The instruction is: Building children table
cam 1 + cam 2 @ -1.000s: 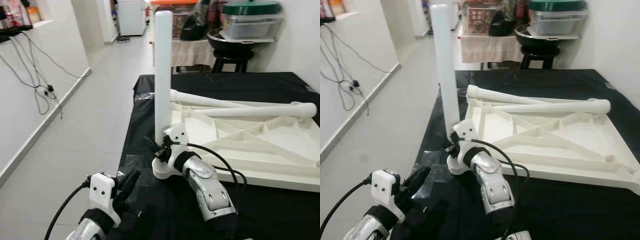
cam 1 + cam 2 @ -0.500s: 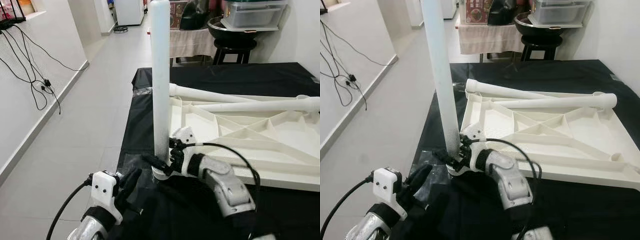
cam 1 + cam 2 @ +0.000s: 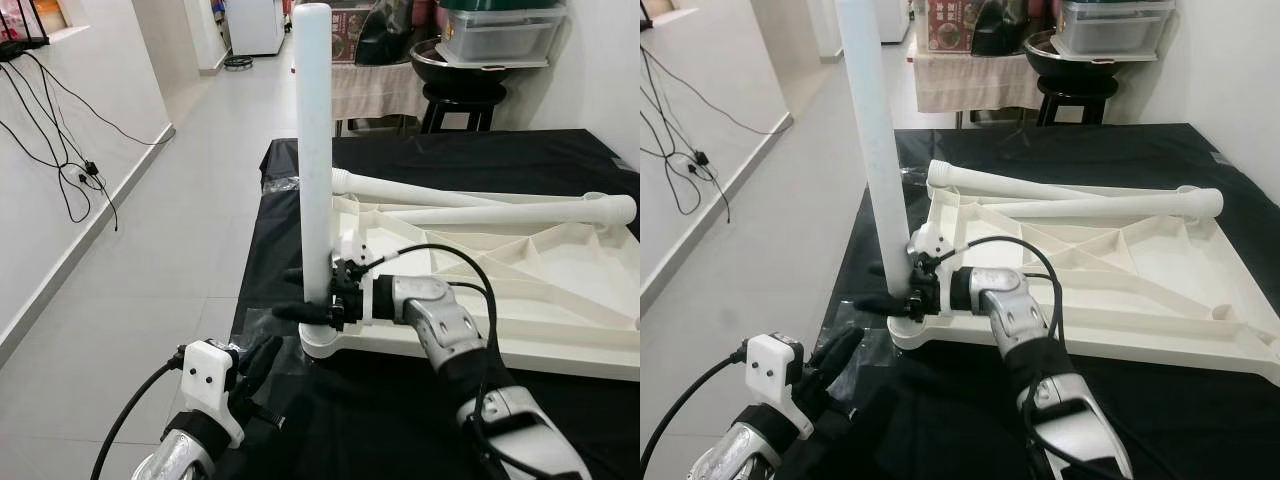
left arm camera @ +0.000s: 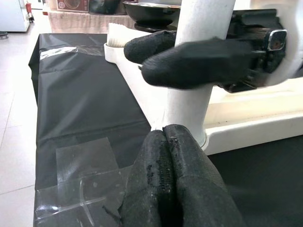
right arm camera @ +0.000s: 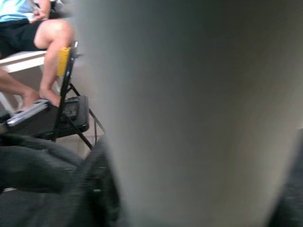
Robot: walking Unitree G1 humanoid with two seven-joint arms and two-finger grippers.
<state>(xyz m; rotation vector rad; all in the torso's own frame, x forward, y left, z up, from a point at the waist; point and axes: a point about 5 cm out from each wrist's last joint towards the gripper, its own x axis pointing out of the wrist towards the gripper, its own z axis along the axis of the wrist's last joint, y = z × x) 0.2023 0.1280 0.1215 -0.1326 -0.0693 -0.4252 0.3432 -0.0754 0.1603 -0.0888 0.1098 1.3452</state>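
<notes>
A white table top (image 3: 520,290) lies upside down on the black-covered table (image 3: 480,160). One white table leg (image 3: 315,150) stands upright in its near left corner. My right gripper (image 3: 300,292) is shut on this leg just above the base, with one finger (image 4: 199,61) on each side. Two more white legs (image 3: 480,212) lie across the far side of the top. My left gripper (image 4: 165,135) is shut on nothing, low at the table's front left and just short of the leg's base (image 4: 184,109).
The table's left edge (image 3: 245,290) drops to bare floor. Clear tape (image 4: 85,158) is stuck on the black cover near the corner. A black stool (image 3: 460,105) with a bowl and a plastic box stands behind. Cables (image 3: 70,140) hang on the left wall. A person (image 5: 42,33) sits nearby.
My right arm has swung out to the right and now reaches the leg from the side, fingers still around it. The leg stays upright. The left gripper has hardly moved.
</notes>
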